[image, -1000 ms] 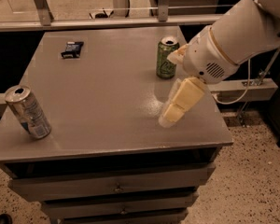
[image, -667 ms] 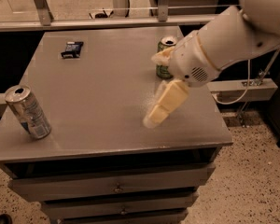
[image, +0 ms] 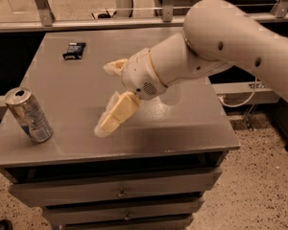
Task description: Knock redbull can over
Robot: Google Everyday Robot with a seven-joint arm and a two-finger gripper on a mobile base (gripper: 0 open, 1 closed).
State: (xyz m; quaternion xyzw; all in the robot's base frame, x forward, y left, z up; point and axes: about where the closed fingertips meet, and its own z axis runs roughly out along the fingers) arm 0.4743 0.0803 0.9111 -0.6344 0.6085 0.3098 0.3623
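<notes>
The redbull can (image: 28, 115), slim and silver with blue patches, stands upright near the front left edge of the grey table (image: 182, 128). My gripper (image: 106, 98) hangs over the middle of the table, to the right of the can and well apart from it. It is open and empty, with one cream finger (image: 116, 115) pointing down and left at the tabletop and the other (image: 115, 66) higher up. The large cream arm (image: 216, 47) reaches in from the right.
A small black packet (image: 74, 50) lies at the table's far left. The table is a cabinet with drawers (image: 120, 193) at the front. A metal rail (image: 86, 23) runs behind it. Speckled floor (image: 259, 186) lies to the right.
My arm and gripper have swept left across the table, toward the redbull can. The green can seen earlier at the back right is now hidden behind the arm. The redbull can has not moved.
</notes>
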